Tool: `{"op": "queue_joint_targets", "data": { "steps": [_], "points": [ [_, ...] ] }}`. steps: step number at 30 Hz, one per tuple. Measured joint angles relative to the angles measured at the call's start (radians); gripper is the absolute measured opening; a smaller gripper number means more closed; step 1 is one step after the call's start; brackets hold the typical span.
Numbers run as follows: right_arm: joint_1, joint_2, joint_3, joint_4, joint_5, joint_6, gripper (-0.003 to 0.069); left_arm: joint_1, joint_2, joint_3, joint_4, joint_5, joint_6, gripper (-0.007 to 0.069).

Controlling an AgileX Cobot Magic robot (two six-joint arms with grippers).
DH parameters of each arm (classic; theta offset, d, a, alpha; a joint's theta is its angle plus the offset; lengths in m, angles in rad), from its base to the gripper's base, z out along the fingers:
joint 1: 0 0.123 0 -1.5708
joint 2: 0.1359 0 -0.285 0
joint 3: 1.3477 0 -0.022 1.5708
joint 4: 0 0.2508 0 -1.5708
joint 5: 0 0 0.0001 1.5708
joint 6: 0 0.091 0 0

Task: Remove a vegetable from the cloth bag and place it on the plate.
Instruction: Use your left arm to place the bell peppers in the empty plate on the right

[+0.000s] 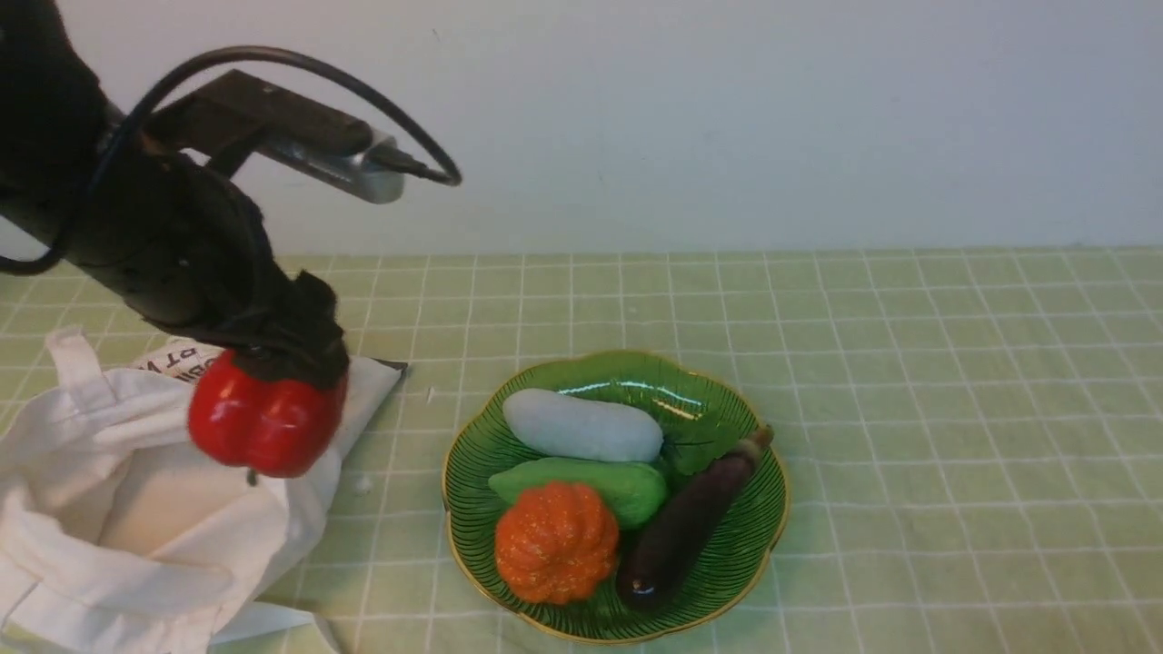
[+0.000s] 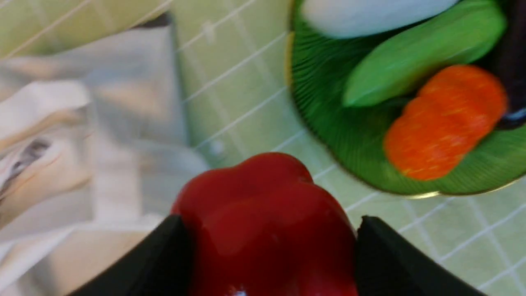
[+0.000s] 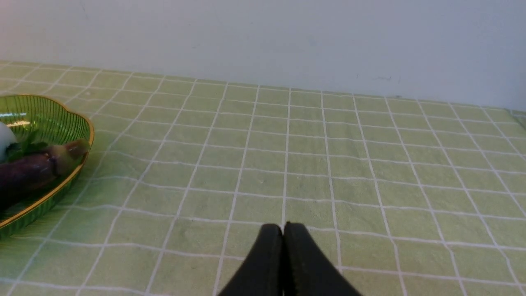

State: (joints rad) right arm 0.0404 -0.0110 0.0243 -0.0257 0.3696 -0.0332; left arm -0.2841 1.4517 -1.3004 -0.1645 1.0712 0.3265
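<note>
— Slumping at the near left, crumpled and gaping open: cloth bag [image 1: 136,509], white, with black lettering on its far flap. Hanging above it?
— Gripping the red bell pepper [image 1: 263,422] with the left gripper [image 2: 271,246], black fingers [image 2: 164,259] pressed against both sides, spread wide around it. Held in the air over the bag's far right edge, well short of the plate.
— Lying just right of the bag?
— Green plate [image 1: 740,549], gold-rimmed, resting on the green checked tablecloth [image 1: 909,363]. Loaded already: orange pumpkin [image 1: 556,542] nearest, dark eggplant [image 1: 690,518] slanting beside it on the right, green vegetable [image 1: 591,483] behind the pumpkin, pale white one [image 1: 581,425] farthest back.
— Touching the pepper anywhere?
— Not touching; apart from it.
— And the right gripper [image 3: 283,230]?
— Closed tight, fingertips meeting, holding nothing, well above the cloth, far to the right of the plate. Beyond all that, only a plain pale wall [image 1: 727,118].
</note>
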Motion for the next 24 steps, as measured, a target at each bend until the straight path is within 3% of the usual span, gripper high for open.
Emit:
{"op": "queue_joint_targets", "data": {
  "steps": [10, 24],
  "points": [
    [0.0, 0.0, 0.0, 0.0, 0.0, 0.0, -0.0015, -0.197, 0.155, 0.0, -0.185, -0.304, 0.002, 0.0467],
    [0.0, 0.0, 0.0, 0.0, 0.0, 0.0, -0.0015, -0.207, 0.357, 0.001, -0.225, -0.504, 0.003, 0.0463]
  ]
}}
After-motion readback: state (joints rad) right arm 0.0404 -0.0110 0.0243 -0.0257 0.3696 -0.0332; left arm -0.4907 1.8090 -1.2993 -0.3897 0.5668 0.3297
